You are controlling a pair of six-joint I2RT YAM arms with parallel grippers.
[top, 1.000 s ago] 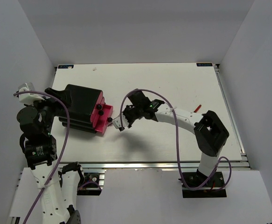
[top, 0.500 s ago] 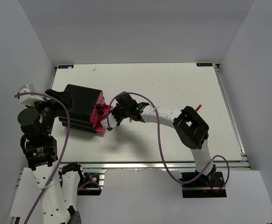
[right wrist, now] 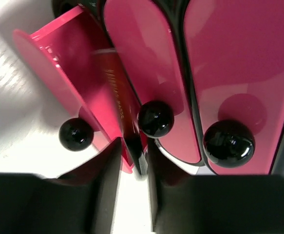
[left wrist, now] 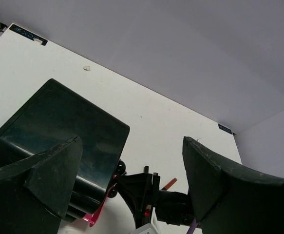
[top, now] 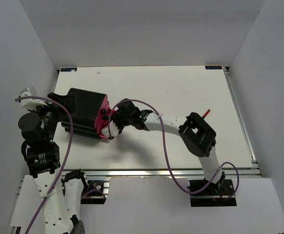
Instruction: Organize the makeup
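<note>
My right pincer (right wrist: pixel 134 156) has swung over to the open pink drawer (right wrist: pixel 44 63). The red-and-black pencil (right wrist: pixel 124 107) now reaches into it, though I can't tell whether it's released. Left pincer (left wrist: pixel 132 141) gapes wide.

A slim dark-red stick (right wrist: pixel 123 109) with a black end lies slanted in the open pink drawer (right wrist: pixel 54 58), its black end poking out past the drawer's side, while a second red stick (top: pixel 206 112) lies alone on the white tabletop (top: pixel 180 83), well apart.
</note>
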